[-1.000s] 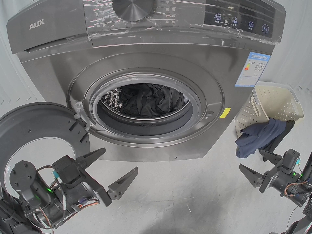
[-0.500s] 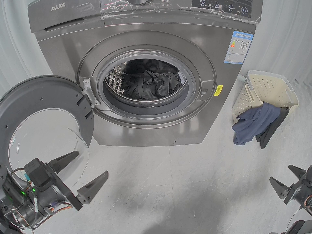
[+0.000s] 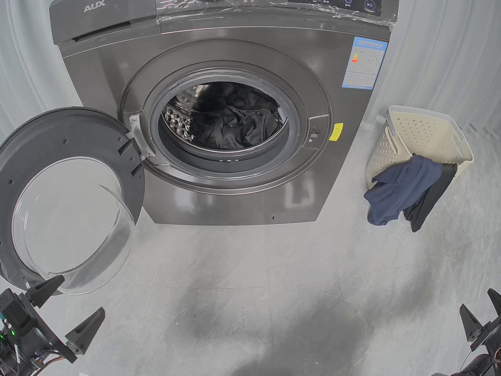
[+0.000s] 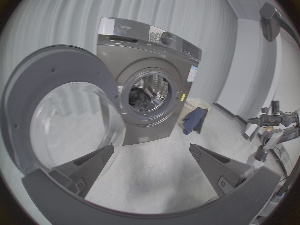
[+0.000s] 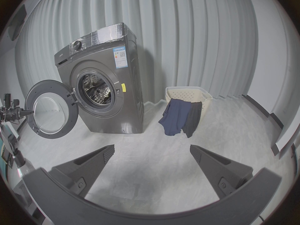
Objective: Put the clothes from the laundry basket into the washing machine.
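Both arms are hanging low at the near edge, well apart from the work. The left gripper (image 3: 82, 293) is sitting near-left with its two dark wedge fingers spread wide and nothing between them, and the right gripper (image 3: 476, 298) is sitting near-right, likewise spread and empty. The grey front-loading washing machine (image 3: 104, 74) is standing far centre, its round glass-windowed door (image 3: 68, 131) hanging fully open to the left, and a heap of black clothing (image 3: 229, 126) is already lying in the steel drum. The cream perforated plastic laundry basket (image 3: 433, 131) is standing just right of the machine, with a navy blue garment (image 3: 399, 186) and a black garment (image 3: 430, 199) draping over its near rim, touching each other and trailing down toward the pale grey floor (image 3: 271, 288). I am judging the step in hand to be fetching those two. I am planning to bring the right gripper in over the rim, pinching the navy cloth where it is bunching thickest rather than at the hem. Then I am lifting straight up until it is clearing the rim, so the light basket is not tipping. I am expecting the black piece to drag along or drop.
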Tool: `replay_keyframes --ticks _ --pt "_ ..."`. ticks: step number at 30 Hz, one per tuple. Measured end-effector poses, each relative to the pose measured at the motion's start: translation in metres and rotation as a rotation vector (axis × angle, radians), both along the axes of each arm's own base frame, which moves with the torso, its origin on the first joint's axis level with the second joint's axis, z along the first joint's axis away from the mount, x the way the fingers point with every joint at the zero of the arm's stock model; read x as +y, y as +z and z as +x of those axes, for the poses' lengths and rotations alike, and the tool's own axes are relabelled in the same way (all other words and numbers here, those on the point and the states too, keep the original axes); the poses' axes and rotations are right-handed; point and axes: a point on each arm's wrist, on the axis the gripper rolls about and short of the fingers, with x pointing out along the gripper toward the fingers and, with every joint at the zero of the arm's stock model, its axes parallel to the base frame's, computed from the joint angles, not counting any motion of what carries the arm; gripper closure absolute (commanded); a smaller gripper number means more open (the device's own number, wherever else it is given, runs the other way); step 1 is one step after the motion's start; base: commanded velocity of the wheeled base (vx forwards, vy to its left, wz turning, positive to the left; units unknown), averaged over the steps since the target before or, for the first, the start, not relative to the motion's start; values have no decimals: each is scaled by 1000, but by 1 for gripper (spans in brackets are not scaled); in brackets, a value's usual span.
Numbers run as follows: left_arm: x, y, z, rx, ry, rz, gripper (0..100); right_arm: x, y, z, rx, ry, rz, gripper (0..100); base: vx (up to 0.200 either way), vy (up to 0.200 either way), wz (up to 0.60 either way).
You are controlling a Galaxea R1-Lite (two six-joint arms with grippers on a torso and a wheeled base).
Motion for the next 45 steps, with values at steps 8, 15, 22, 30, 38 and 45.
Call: replay_keyframes --ticks 8,15,22,30,38,45 --pt "24 -24 -42 -21 159 -8 0 0 -13 -17 -72 -41 -4 0 0 0 0" --pt "26 -38 -63 -87 320 -32 0 2 -19 -22 -111 -9 -34 0 0 0 0" --pt "26 -53 -71 -51 407 10 0 2 -20 -23 -132 -14 -26 0 0 0 0" --pt "26 -52 -73 -94 365 18 0 3 -20 -24 -146 21 -54 0 0 0 0" --pt "26 -52 -73 -99 362 16 0 3 -20 -24 -147 21 -52 0 0 -175 0" --pt "26 -52 -73 -99 362 14 0 3 -20 -24 -146 15 -49 0 0 -200 0"
